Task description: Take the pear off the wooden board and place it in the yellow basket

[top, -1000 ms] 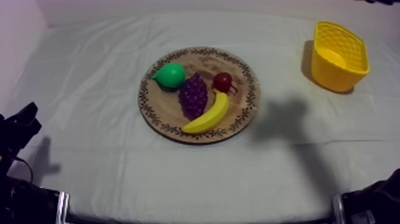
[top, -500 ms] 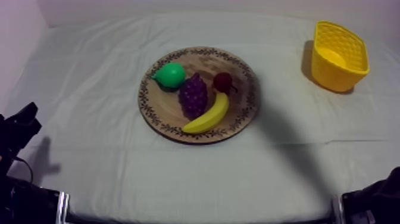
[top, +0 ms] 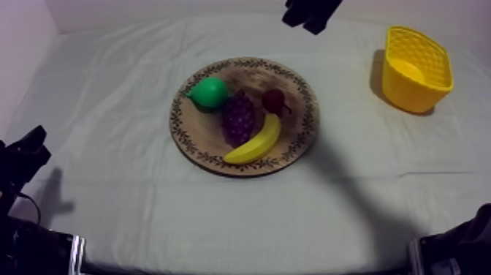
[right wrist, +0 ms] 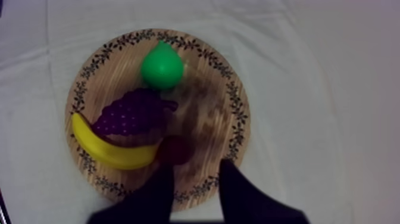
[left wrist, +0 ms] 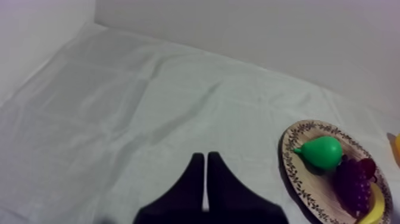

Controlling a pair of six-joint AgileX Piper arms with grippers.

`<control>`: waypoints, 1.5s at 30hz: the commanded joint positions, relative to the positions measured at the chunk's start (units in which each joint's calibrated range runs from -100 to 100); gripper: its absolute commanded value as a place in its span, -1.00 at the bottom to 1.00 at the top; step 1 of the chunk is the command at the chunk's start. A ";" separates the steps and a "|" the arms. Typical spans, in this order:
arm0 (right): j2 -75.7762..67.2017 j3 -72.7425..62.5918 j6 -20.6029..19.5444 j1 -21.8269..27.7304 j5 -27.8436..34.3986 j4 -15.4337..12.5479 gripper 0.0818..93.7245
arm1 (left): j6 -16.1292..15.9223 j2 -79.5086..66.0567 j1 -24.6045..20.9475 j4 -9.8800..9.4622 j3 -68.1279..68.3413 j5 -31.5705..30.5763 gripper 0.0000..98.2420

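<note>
Hovering over the wooden board (right wrist: 205, 119), right pincer (right wrist: 196, 174) agape, empty — left pincer (left wrist: 205, 158) closed, pear (right wrist: 161, 67) on board

The small red fruit (right wrist: 172, 149) lies just ahead of the right gripper (right wrist: 196, 171), with the bunch of grapes (right wrist: 131, 114) and the banana (right wrist: 110, 152) beyond.

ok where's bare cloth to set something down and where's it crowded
Free: cloth between wooden board and yellow basket, and the wide stretch left of the board. Crowded: the board, holding pear, grapes, banana, small red fruit.
</note>
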 commanded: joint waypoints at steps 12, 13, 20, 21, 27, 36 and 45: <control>14.67 -12.94 -1.91 -3.43 2.88 1.95 0.64 | 0.01 0.00 0.01 0.00 0.05 -0.01 -1.00; 15.70 -13.51 -1.90 -3.67 2.81 1.93 0.65 | 0.01 0.00 0.01 0.00 0.05 -0.01 -1.00; 23.38 -16.88 -3.88 -6.48 0.67 3.71 0.74 | 0.01 0.00 0.01 0.00 0.05 -0.01 -1.00; 24.68 -17.60 -4.31 -6.91 0.51 4.12 0.76 | 0.01 0.00 0.01 0.00 0.05 -0.01 -1.00; 31.55 -21.61 -5.37 -8.45 -0.48 4.82 0.78 | 0.01 0.00 0.01 0.00 0.05 -0.01 -1.00; 40.66 -29.77 -6.55 -9.13 0.58 5.07 0.77 | 0.01 0.00 0.01 0.00 0.05 -0.01 -1.00; 47.35 -36.69 -8.03 -9.62 1.97 6.06 0.75 | 0.01 0.00 0.01 0.00 0.05 -0.01 -1.00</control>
